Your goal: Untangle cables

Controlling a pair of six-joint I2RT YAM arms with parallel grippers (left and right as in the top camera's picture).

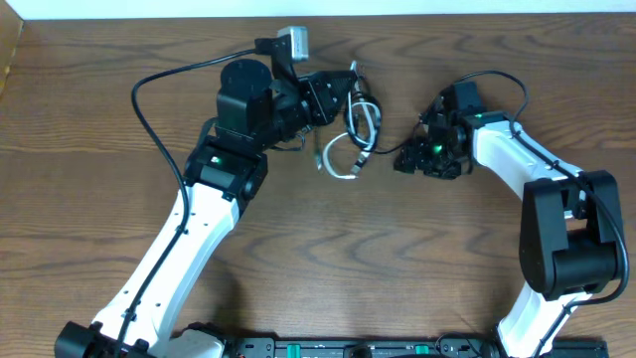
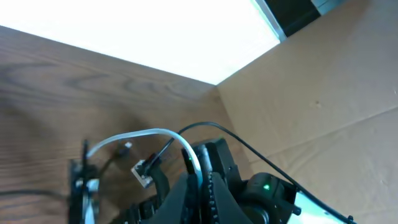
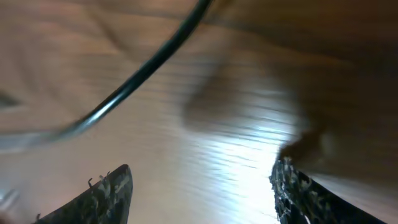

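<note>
The cables hang tangled above the wooden table between my two arms. The black cable (image 1: 360, 117) loops through the white cable (image 1: 341, 165). My left gripper (image 1: 345, 96) sits at the top of the tangle. In the left wrist view the left gripper (image 2: 200, 182) is shut on the white cable (image 2: 146, 133), with a black strand pinched beside it. A small plug (image 2: 142, 173) hangs just left of the fingers. My right gripper (image 1: 404, 159) stands just right of the tangle. In the blurred right wrist view the right gripper (image 3: 202, 190) is open and holds nothing. The black cable (image 3: 146, 73) crosses above its fingertips.
A cardboard wall (image 2: 323, 87) rises at the table's side, and a small grey box (image 1: 294, 41) sits on the left arm's wrist. Thick black arm cables (image 1: 149, 119) arch beside each arm. Bare wooden table (image 1: 378, 259) fills the front.
</note>
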